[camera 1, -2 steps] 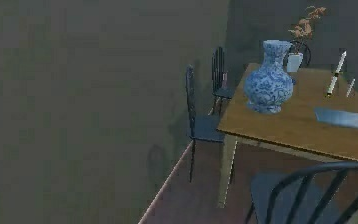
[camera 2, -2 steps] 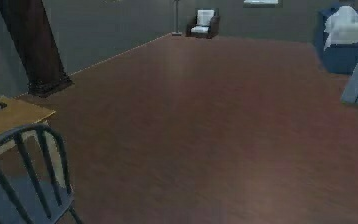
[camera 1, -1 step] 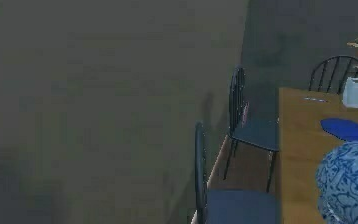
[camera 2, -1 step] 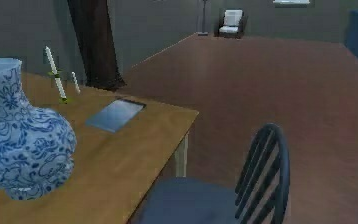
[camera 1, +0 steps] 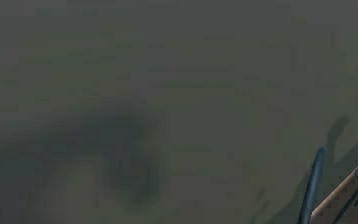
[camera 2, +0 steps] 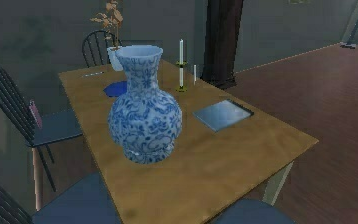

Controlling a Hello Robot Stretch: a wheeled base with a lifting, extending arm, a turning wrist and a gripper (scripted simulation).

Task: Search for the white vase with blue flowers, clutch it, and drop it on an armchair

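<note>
A white vase with a blue flower pattern (camera 2: 145, 108) looms large in the middle of the arm side view. It has a round belly, a narrow neck and a flared rim. Behind and under it lies a wooden dining table (camera 2: 257, 150). I cannot tell whether the vase stands on the tabletop or is clear of it.
On the table are a candle in a holder (camera 2: 181, 64), a flat grey slab (camera 2: 223, 115), a small blue thing (camera 2: 114, 89) and a white pot (camera 2: 115, 56). Dark chairs stand at its left (camera 2: 17, 105), back (camera 2: 95, 44) and near corner (camera 2: 57, 205). A grey wall (camera 1: 137, 90) stands close ahead.
</note>
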